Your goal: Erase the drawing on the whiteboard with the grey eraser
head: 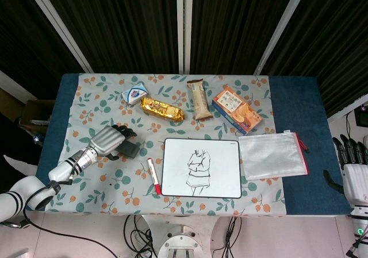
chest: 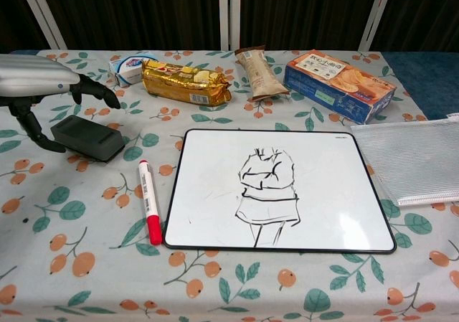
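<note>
Head view shows the white rectangular whiteboard (head: 200, 168) with its black line drawing (head: 198, 170) at lower centre, a red marker pen (head: 153, 176) just beside its left edge and a clear mesh zip pouch (head: 272, 155) near its right. Left of centre, the left hand (head: 107, 140) hovers over the dark grey block eraser (chest: 88, 138), fingers spread, gripping nothing. The right hand (head: 353, 172) hangs at the far right edge, fingers apart.

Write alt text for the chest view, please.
The left hand hovers open over the grey eraser on a floral tablecloth. Right of it lie a red marker and the whiteboard with its drawing.
</note>
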Robot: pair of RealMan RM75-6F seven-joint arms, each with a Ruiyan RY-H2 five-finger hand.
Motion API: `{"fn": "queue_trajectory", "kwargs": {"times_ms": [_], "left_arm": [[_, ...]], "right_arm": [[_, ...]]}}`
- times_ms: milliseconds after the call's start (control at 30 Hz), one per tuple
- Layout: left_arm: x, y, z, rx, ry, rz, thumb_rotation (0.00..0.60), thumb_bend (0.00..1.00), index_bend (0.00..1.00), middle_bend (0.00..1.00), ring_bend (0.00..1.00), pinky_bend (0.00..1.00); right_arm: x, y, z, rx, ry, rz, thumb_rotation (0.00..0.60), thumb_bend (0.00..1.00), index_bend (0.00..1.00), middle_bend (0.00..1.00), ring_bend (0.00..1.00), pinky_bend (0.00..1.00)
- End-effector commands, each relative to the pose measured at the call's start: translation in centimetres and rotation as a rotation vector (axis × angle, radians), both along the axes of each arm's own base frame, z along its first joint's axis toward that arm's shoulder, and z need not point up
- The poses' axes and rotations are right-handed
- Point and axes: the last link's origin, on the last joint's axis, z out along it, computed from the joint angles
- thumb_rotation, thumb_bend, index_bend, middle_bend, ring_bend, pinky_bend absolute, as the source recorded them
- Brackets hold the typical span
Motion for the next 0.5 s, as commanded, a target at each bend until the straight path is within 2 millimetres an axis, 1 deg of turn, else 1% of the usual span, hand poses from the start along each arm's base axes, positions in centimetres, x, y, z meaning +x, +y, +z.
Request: {"fn": "queue_trajectory", "kwargs": {"times_ms": [33, 133, 300, 500], "left_arm": [[-0.1, 0.1, -0.6, -0.003, -0.002, 0.000, 0.600, 0.16, 0.21, 0.21, 0.20, 0.32], [-0.1, 0.2, -1.0, -0.002, -0.007, -0.001, 0.600, 0.18, 0.23, 0.23, 0.22, 0.33], [-0.1, 0.2, -1.7, -0.011, -0.002, -0.006, 0.600, 0.21, 0.28, 0.24, 0.23, 0.33], [-0.1, 0.3, -1.9, -0.007, -0.012, -0.004, 0.600, 0.24, 0.31, 0.27, 0.25, 0.35]], "right_arm": [[-0.8, 0.7, -0.2, 0.003, 0.002, -0.001, 0.600, 0.22, 0.00, 0.00, 0.00, 0.00], [-1.0, 0.8, -0.2, 0.003, -0.003, -0.007, 0.600, 0.22, 0.00, 0.00, 0.00, 0.00], [-1.2, 0.9, -0.1, -0.004, -0.007, -0.011, 0.600, 0.22, 0.00, 0.00, 0.00, 0.00], [-1.3, 0.9, 0.0, -0.008, -0.011, -0.018, 0.600, 0.22, 0.00, 0.00, 0.00, 0.00]]}}
